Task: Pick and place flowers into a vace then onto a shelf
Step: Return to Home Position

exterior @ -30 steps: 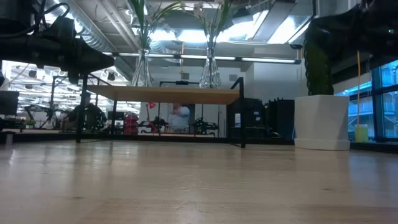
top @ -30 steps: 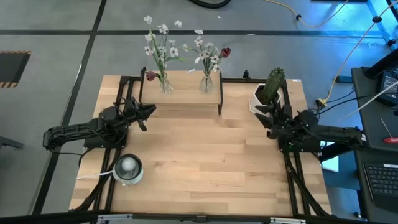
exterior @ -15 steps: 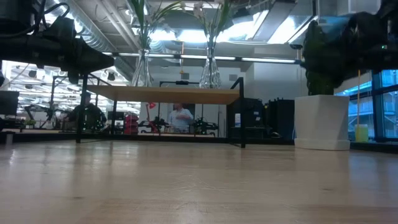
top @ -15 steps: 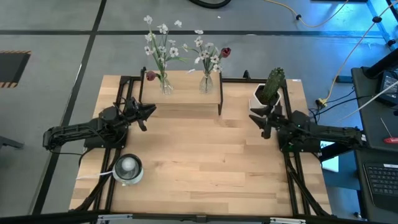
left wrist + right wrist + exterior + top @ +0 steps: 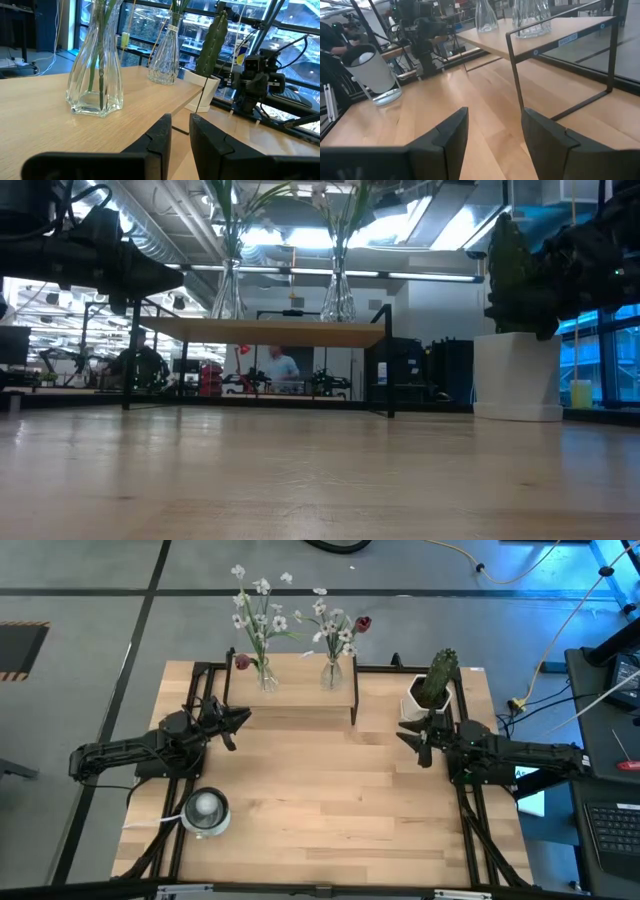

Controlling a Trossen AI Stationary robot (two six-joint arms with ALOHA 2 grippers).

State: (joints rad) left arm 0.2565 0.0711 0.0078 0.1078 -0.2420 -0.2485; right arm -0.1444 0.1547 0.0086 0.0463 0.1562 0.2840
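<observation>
Two clear glass vases [image 5: 266, 675] [image 5: 332, 674] stand by their bases on the low light-wood shelf [image 5: 295, 696] at the table's far side. Each holds flowers [image 5: 258, 612] [image 5: 335, 625]: white blossom sprays, plus a dark red bud. My left gripper [image 5: 240, 720] hovers just near-left of the shelf, open by a narrow gap [image 5: 181, 125], with the nearer vase [image 5: 95, 65] ahead of it. My right gripper [image 5: 410, 740] is open and empty [image 5: 495, 125]. It hangs above the table near-right of the shelf, beside the cactus.
A green cactus in a white pot [image 5: 435, 688] stands at the table's far right, close behind my right gripper. A white cylinder [image 5: 205, 811] sits on the near-left part of the table. Bare wood tabletop [image 5: 320, 800] lies between the arms. A person shows far behind, under the shelf [image 5: 283, 367].
My right gripper has moved down and turned beside the cactus pot, staying open. The vases, flowers and left arm have kept still.
</observation>
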